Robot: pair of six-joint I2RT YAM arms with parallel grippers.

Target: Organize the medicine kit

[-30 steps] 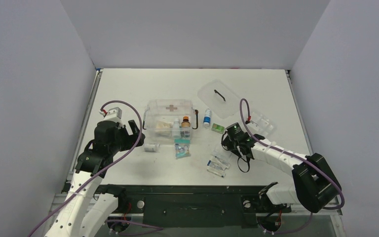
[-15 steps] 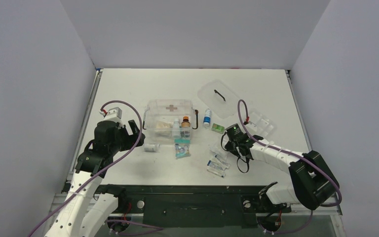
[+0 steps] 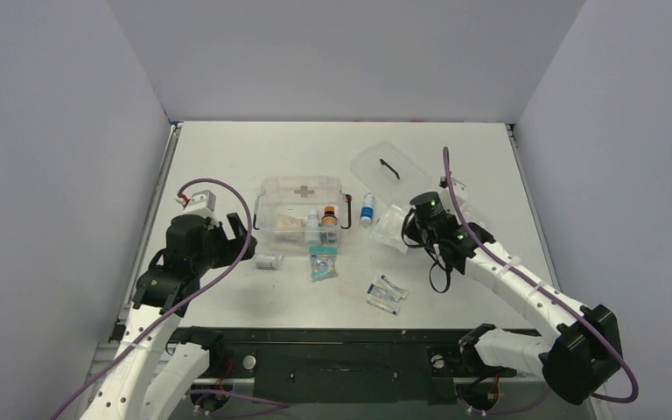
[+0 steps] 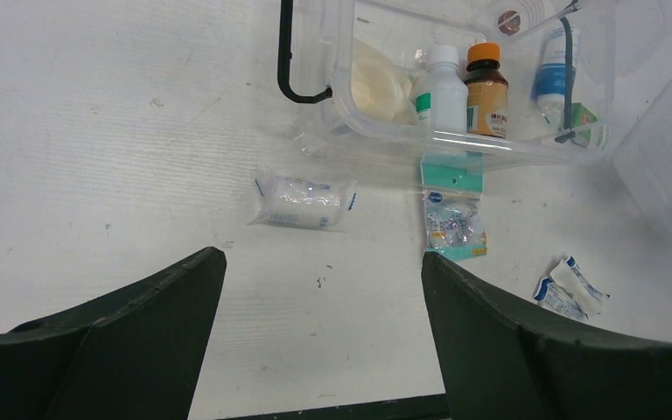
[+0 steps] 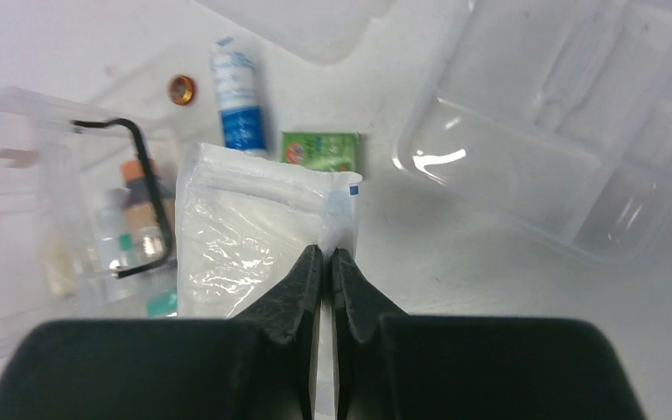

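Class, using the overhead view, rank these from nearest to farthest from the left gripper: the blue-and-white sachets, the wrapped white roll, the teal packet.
1. Wrapped white roll: just right of the left gripper, slightly toward the near edge.
2. Teal packet: further right, directly in front of the medicine kit.
3. Blue-and-white sachets: farthest right, close to the table's near edge.

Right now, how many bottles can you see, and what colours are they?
white bottle, inside the medicine kit: 1
brown bottle with an orange cap, inside the medicine kit: 1
blue-and-white bottle, outside the medicine kit: 1
Total: 3 bottles
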